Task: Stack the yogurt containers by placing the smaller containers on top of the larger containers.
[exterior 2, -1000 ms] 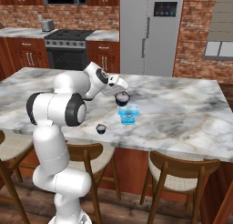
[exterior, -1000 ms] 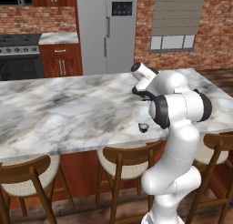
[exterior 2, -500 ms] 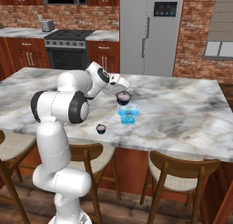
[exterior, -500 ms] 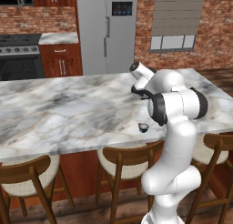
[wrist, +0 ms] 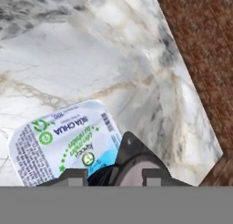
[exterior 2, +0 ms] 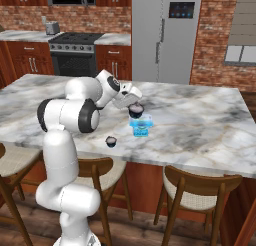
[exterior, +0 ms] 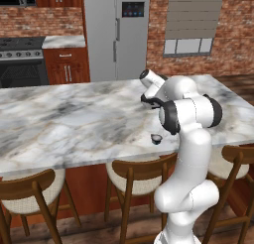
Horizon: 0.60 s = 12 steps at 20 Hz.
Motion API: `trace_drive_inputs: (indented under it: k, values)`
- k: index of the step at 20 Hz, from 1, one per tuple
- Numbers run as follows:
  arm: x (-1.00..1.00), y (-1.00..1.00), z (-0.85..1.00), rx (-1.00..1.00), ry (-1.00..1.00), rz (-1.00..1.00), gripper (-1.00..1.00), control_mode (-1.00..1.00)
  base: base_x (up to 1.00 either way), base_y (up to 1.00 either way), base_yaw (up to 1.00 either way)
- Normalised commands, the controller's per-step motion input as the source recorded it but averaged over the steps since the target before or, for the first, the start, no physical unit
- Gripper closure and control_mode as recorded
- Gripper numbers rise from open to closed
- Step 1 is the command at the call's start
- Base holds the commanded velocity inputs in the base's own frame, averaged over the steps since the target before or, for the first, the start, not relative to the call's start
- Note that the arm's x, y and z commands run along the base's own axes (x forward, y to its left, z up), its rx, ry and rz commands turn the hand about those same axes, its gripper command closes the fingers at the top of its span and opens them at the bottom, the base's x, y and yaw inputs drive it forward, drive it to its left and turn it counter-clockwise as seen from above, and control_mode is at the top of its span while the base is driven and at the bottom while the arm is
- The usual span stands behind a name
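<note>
My gripper (exterior 2: 134, 106) is shut on a small dark round yogurt cup (exterior 2: 135, 110) with a whitish top. It holds the cup right over the light blue squarish tub (exterior 2: 141, 126) on the marble island. I cannot tell whether the cup touches the tub's lid. In the hand view the tub's printed lid (wrist: 63, 141) lies just beyond the dark cup (wrist: 136, 166), which sits between the fingertips (wrist: 152, 175). A second small dark cup (exterior 2: 111, 141) stands alone near the island's front edge, also visible in the left base view (exterior: 157, 138). There my gripper (exterior: 149, 101) is hidden behind the arm's elbow.
The marble island (exterior 2: 200, 130) has wide bare surface left and right of the tub. Wooden stools (exterior 2: 200, 190) stand along its front edge. A stove (exterior 2: 75, 55) and a fridge (exterior 2: 165, 35) line the brick wall behind.
The arm's elbow has shifted a little. The held cup stays over the tub in nearly the same place.
</note>
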Motion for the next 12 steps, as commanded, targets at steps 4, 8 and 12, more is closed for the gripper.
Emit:
trace_drive_inputs:
  k: [4, 8, 12]
  values:
    - [0.00, -0.04, -0.12, -0.01, 0.08, 0.00, 1.00, -1.00, 0.00, 0.00, 0.00]
    - [0.00, -0.06, -0.10, 0.00, 0.08, 0.00, 1.00, -1.00, 0.00, 0.00, 0.00]
    - [0.02, -0.08, -0.12, 0.00, 0.05, 0.00, 1.00, -1.00, 0.00, 0.00, 0.00]
